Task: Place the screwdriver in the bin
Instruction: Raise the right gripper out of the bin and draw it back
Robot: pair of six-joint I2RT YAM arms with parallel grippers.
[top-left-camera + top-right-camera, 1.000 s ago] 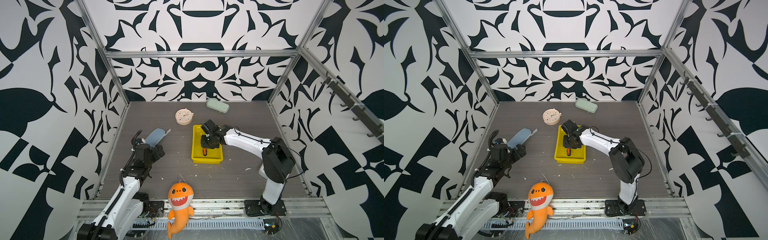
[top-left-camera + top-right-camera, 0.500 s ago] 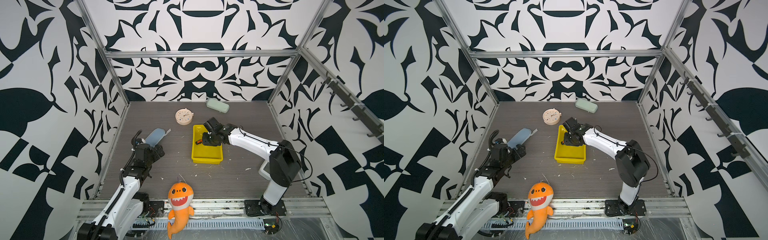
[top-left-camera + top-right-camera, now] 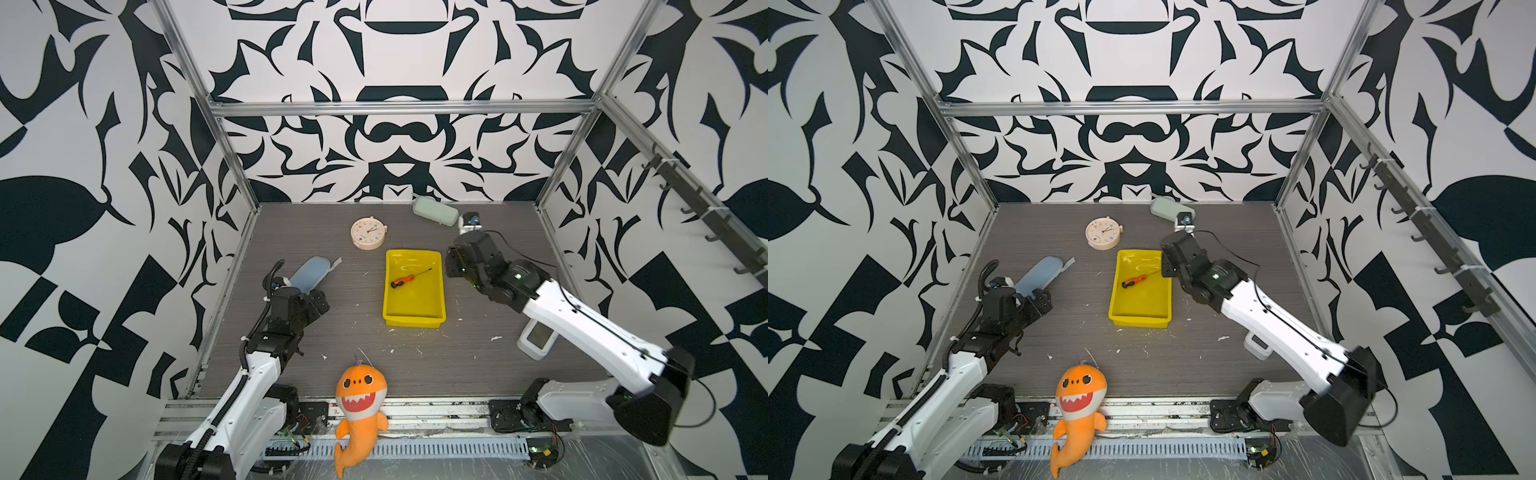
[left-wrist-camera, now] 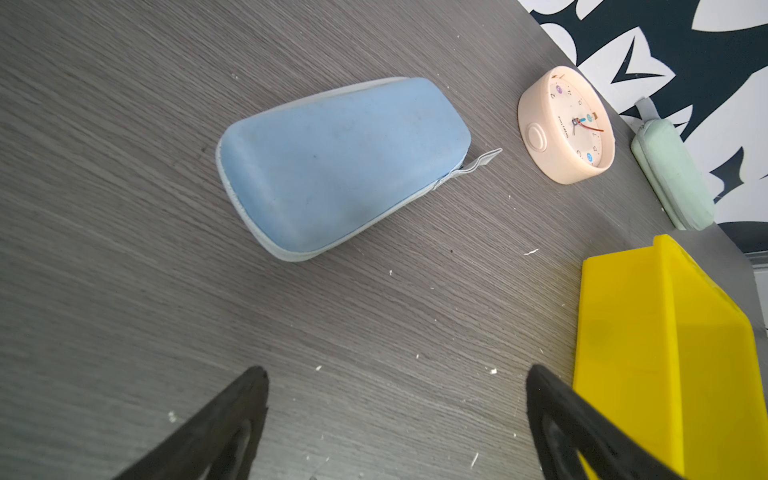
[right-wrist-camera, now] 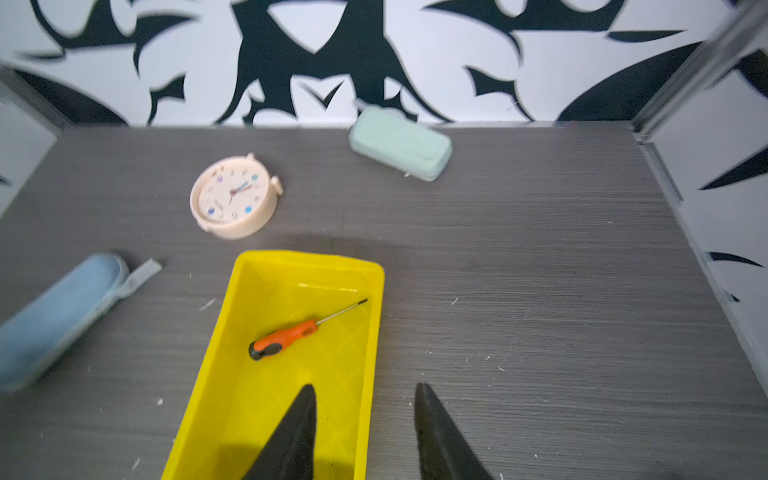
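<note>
Count on the bench (image 3: pixel 353 328): one screwdriver (image 5: pixel 291 337), one yellow bin (image 5: pixel 307 258), one clock (image 5: pixel 232 197), two cases, namely a blue case (image 4: pixel 340 162) and a green case (image 5: pixel 401 143), and one plush shark (image 3: pixel 360 388) at the front edge. The screwdriver lies flat inside the bin, slanted across its floor. The right fingers (image 5: pixel 428 415) stand partly spread and hold nothing; the screwdriver lies beyond their tips, untouched. The left fingers (image 4: pixel 245 399) stand wide and empty, near the blue case.

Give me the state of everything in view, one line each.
screwdriver: lying flat inside the bin, ungripped.
bin: upright, holding the screwdriver.
right gripper: open, empty.
left gripper: open, empty.
clock: lying face up.
blue case: lying flat, looks zipped shut.
green case: lying flat by back wall.
</note>
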